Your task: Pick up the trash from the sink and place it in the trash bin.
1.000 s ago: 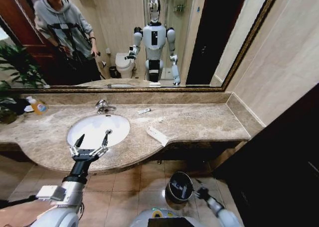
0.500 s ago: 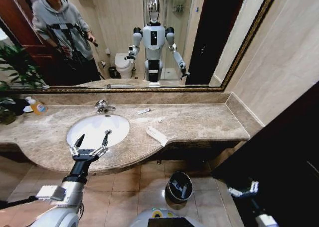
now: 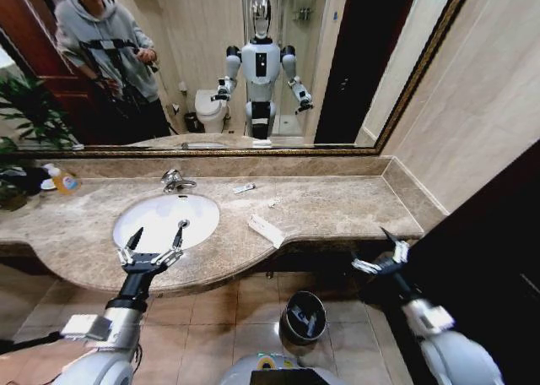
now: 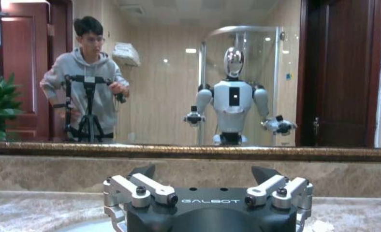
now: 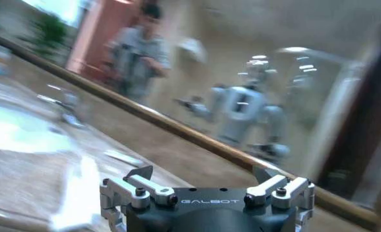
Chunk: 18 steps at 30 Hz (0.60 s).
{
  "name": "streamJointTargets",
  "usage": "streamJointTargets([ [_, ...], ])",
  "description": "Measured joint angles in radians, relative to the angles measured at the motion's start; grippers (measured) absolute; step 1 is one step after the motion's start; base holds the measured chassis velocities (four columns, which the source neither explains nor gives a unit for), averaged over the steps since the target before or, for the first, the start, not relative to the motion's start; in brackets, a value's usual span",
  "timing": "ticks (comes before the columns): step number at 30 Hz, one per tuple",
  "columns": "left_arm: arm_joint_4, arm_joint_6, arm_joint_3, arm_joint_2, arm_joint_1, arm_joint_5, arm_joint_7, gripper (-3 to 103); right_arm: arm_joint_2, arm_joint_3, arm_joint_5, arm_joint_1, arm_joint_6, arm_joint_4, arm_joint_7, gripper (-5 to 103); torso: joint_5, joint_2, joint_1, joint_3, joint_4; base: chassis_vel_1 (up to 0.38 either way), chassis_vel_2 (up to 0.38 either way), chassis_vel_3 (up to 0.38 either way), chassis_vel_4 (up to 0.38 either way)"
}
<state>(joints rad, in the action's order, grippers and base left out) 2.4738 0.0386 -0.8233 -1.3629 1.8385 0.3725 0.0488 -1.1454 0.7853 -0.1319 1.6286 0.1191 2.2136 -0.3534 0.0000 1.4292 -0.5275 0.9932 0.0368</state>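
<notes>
while the long flat white packet (image 3: 267, 230) lies on the marble counter right of the sink (image 3: 166, 221), with a small tube (image 3: 244, 187) farther back, nothing is grasped. the left gripper (image 3: 153, 244) hovers spread open over the basin's near rim; the right gripper (image 3: 380, 254), also open and empty, hangs off the counter's front edge to the right of the trash bin (image 3: 304, 317). a reach is in hand, and next the right gripper needs to travel left onto the packet.

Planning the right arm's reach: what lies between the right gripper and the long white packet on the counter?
In the head view, only bare marble counter lies between right gripper and long white packet.

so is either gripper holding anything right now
No. The left gripper over the sink and the right gripper are both open and empty.
</notes>
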Motion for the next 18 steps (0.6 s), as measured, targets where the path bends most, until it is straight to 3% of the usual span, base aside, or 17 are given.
streamJointTargets([
  [1,0.0,0.0,0.0,0.0,0.0,0.0,0.0,100,0.056,-0.062,-0.017,-0.068,-0.038,-0.029,-0.027,100,0.0,0.0,0.0,0.0,0.0002,0.0,0.0,0.0,0.0],
  [2,0.0,0.0,0.0,0.0,0.0,0.0,0.0,100,0.056,-0.062,-0.017,-0.068,-0.038,-0.029,-0.027,100,0.0,0.0,0.0,0.0,0.0002,0.0,0.0,0.0,0.0],
  [3,0.0,0.0,0.0,0.0,0.0,0.0,0.0,100,0.105,-0.113,-0.02,-0.122,-0.067,-0.057,-0.043,103,0.0005,0.0,0.0,0.0,0.0003,0.0,0.0,0.0,0.0],
  [5,0.0,0.0,0.0,0.0,0.0,0.0,0.0,100,0.185,-0.194,-0.028,-0.207,-0.134,-0.089,-0.06,95,0.0001,0.0,0.0,0.0,0.0002,0.0,0.0,0.0,0.0],
  [7,0.0,0.0,0.0,0.0,0.0,0.0,0.0,100,0.209,-0.222,-0.031,-0.234,-0.154,-0.095,-0.062,95,-0.0002,0.0,0.0,0.0,0.0002,0.0,0.0,0.0,0.0],
  [9,0.0,0.0,0.0,0.0,0.0,0.0,0.0,100,0.262,-0.294,-0.044,-0.292,-0.198,-0.102,-0.068,89,0.0,0.0,0.0,0.0,0.0001,0.0,0.0,0.0,0.0],
  [10,0.0,0.0,0.0,0.0,0.0,0.0,0.0,100,0.294,-0.358,-0.052,-0.336,-0.22,-0.112,-0.066,93,-0.0005,0.0,0.0,0.0,0.0,0.0,0.0,0.0,0.0],
  [11,0.0,0.0,0.0,0.0,0.0,0.0,0.0,100,0.294,-0.358,-0.052,-0.336,-0.22,-0.112,-0.066,93,-0.0005,0.0,0.0,0.0,0.0,0.0,0.0,0.0,0.0],
  [13,0.0,0.0,0.0,0.0,0.0,0.0,0.0,100,0.338,-0.486,-0.052,-0.434,-0.233,-0.148,-0.065,95,0.0002,0.0,0.0,0.0,-0.0001,0.0,0.0,0.0,0.0],
  [15,0.0,0.0,0.0,0.0,0.0,0.0,0.0,100,0.349,-0.521,-0.052,-0.465,-0.235,-0.158,-0.062,95,0.0001,0.0,0.0,0.0,0.0001,0.0,0.0,0.0,0.0],
  [18,0.0,0.0,0.0,0.0,0.0,0.0,0.0,100,0.368,-0.67,-0.058,-0.585,-0.241,-0.202,-0.034,95,-0.0001,0.0,0.0,0.0,0.0,0.0,0.0,0.0,0.0],
])
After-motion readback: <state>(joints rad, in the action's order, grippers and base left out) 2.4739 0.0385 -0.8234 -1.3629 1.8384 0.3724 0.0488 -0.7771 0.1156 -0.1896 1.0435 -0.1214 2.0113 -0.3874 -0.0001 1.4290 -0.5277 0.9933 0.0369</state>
